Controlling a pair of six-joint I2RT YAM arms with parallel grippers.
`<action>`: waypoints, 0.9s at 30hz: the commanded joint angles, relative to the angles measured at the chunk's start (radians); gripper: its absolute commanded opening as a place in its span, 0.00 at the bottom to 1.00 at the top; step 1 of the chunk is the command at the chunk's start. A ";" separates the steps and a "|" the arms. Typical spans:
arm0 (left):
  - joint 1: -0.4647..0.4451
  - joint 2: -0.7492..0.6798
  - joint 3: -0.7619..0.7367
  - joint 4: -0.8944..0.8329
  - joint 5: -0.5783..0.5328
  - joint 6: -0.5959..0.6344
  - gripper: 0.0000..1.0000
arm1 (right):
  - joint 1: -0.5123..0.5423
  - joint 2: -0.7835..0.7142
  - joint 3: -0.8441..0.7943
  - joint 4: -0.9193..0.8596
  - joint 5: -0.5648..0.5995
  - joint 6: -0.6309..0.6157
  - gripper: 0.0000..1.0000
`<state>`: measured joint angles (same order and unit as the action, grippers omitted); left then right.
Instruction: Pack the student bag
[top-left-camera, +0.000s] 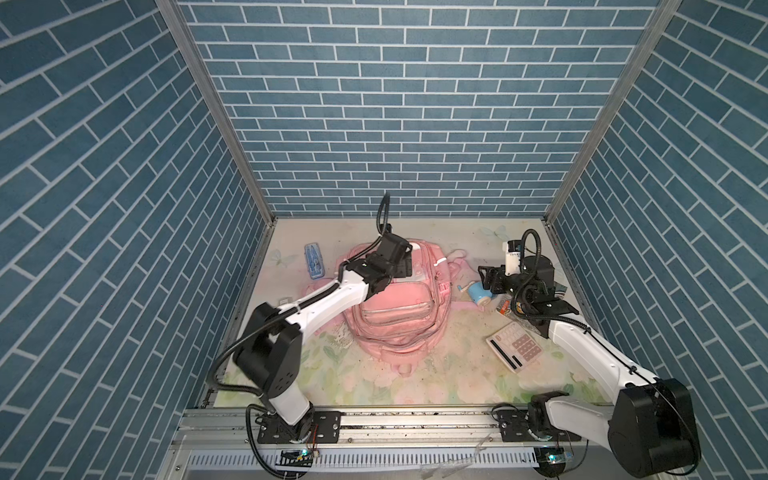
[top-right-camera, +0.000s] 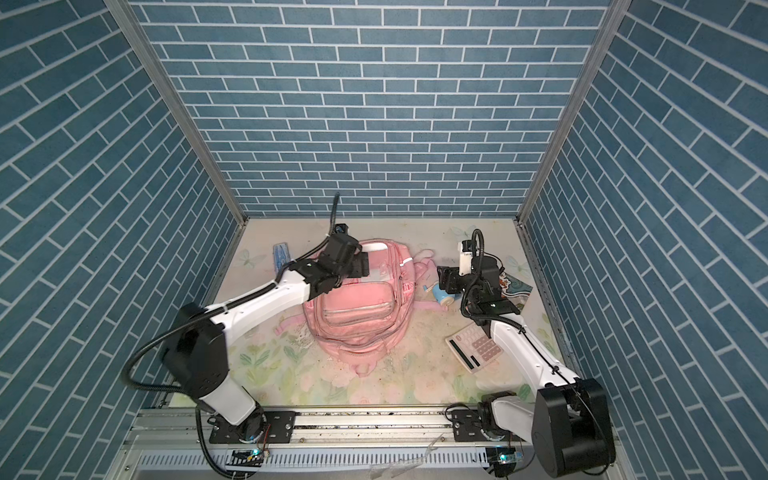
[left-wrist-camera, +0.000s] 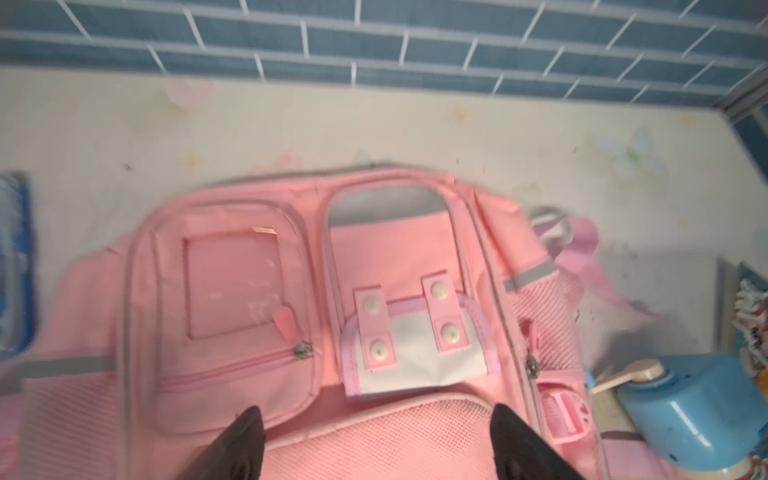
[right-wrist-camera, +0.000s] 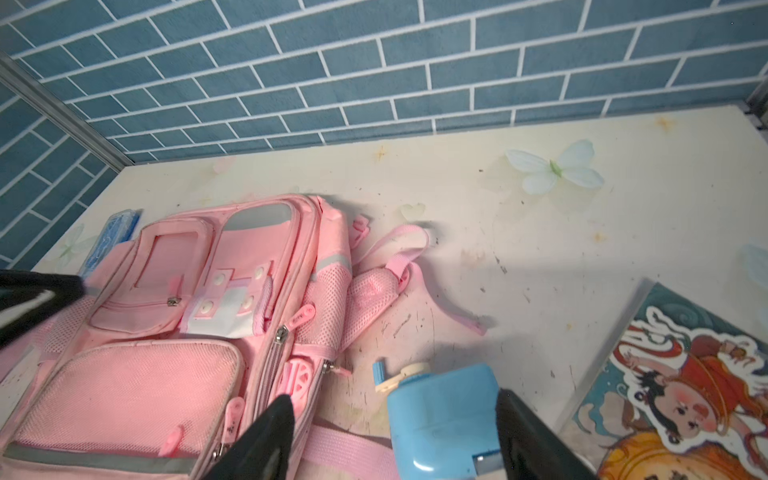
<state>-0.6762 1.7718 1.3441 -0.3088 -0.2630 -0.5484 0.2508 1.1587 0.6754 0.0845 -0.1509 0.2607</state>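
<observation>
the student bag (top-left-camera: 397, 318) lies flat, front pockets up, in the middle of the table (top-left-camera: 457, 374), its long axis running near to far. the left gripper (left-wrist-camera: 378, 440) hovers right over the bag's far half, jaws wide and empty, so that arm is the nearer one. the right gripper (right-wrist-camera: 390, 436) hovers just off the bag's right side, jaws apart facing the blue pencil sharpener (right-wrist-camera: 440, 407) and, by my eye, not clamped on it.

A lab robot test cell: blue brick-patterned wall panels (top-left-camera: 399, 124) held in grey aluminium frame posts (top-left-camera: 217, 112) enclose a floral-printed table (top-left-camera: 374, 382), and two white-and-black robot arms (top-left-camera: 324, 299) are bolted to a slotted metal rail (top-left-camera: 415, 419) along its front.
</observation>
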 joint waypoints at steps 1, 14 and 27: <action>-0.018 0.112 0.140 -0.079 0.031 -0.068 0.86 | 0.010 -0.024 -0.056 -0.036 -0.009 0.091 0.73; -0.042 0.599 0.764 -0.285 0.023 -0.004 0.86 | 0.101 0.115 -0.112 0.023 -0.121 0.135 0.62; -0.042 0.948 1.135 -0.516 0.035 -0.018 0.84 | 0.119 0.144 -0.121 0.119 -0.162 0.098 0.61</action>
<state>-0.7139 2.6953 2.5416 -0.7208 -0.2558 -0.5449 0.3641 1.3045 0.5602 0.1650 -0.2932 0.3622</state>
